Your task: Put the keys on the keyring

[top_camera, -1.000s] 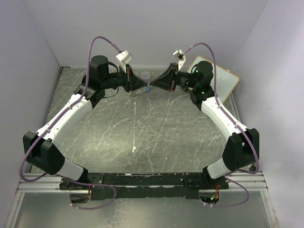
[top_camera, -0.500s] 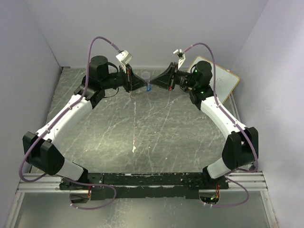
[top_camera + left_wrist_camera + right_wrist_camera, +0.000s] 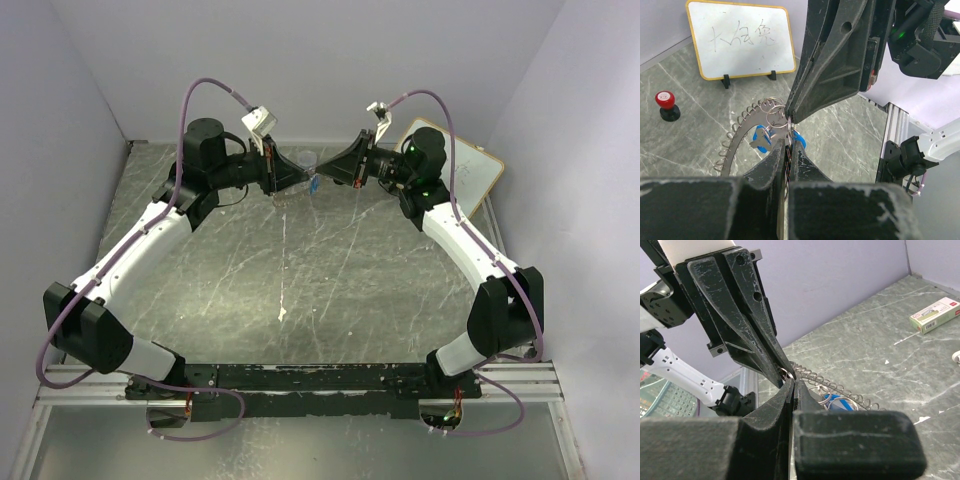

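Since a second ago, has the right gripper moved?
Yes, slightly: the right gripper has edged left, toward the clear cup by the back wall.

pale lilac walls (image 3: 300, 60) around a grey marbled tabletop (image 3: 300, 270), small whiteboard (image 3: 472, 175) at right

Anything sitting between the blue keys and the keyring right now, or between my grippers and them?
Nothing visible. The keys hang right against the keyring, where the shut left gripper and right gripper meet tip to tip. Whether they are threaded on is unclear.
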